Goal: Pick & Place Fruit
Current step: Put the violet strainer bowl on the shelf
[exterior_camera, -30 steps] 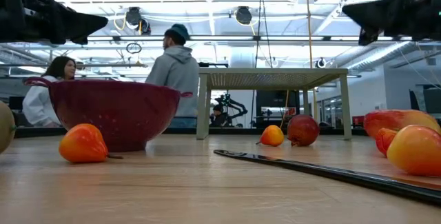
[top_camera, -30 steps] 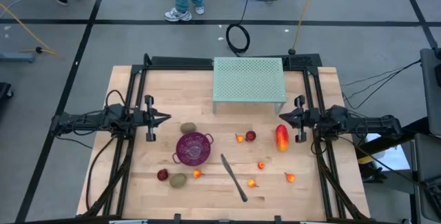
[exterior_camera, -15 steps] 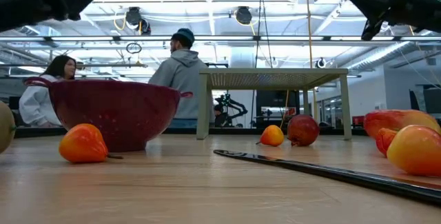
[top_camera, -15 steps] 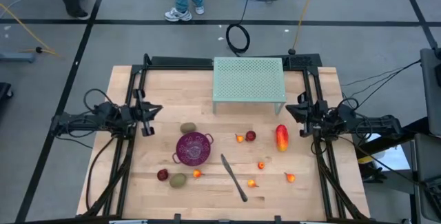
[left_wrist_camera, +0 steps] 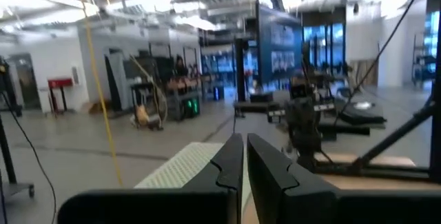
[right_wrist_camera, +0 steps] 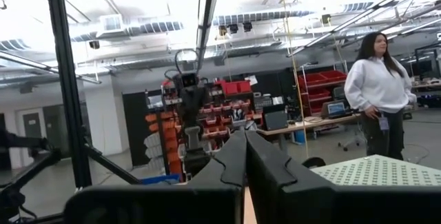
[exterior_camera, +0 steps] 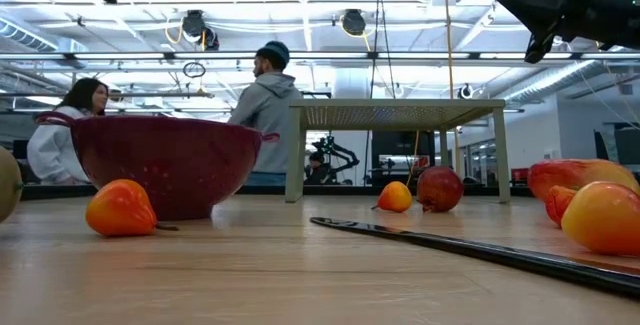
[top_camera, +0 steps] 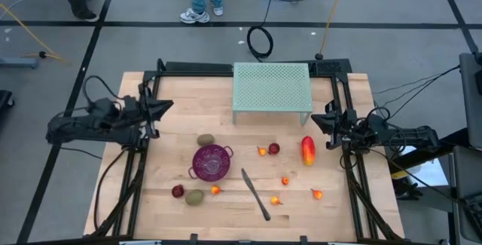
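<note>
The fruit lies loose across the tabletop (top_camera: 151, 200): the mango (top_camera: 307, 150) just inward of the right claw (top_camera: 315, 119), a kiwi (top_camera: 205, 140) farther inward of the left claw (top_camera: 167, 105). Both claws are closed, empty and raised; I judge nothing is picked yet.

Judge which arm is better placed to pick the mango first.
Right, probably. The right gripper hangs shut just beside the mango, while the left gripper, also shut, sits across the table beyond the purple bowl.
</note>
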You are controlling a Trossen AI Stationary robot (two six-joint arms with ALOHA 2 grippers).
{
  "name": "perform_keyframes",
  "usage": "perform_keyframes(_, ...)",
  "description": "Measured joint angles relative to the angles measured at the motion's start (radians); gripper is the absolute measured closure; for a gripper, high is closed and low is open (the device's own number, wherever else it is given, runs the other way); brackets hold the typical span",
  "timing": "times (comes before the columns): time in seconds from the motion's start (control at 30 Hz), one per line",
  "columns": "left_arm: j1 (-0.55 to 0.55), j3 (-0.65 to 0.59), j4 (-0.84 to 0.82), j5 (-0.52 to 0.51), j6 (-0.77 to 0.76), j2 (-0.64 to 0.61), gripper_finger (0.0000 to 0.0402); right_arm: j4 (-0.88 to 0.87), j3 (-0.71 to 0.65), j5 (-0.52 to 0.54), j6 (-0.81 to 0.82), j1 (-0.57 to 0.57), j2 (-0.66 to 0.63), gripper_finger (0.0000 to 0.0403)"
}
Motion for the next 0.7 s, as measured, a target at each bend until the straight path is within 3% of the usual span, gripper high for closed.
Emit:
perform_keyframes(0.43,-0.001,0.276,-0.272,0.005,-0.259,0.361,0.038,0.0,0.0,-0.003,0.0,0.0,0.0,0.0403)
perform_keyframes(0.7,-0.002,0.441,-0.482,0.089,-0.387,0.52,0.038,0.001,0.0,-0.003,0.0,0.0,0.0,0.0403)
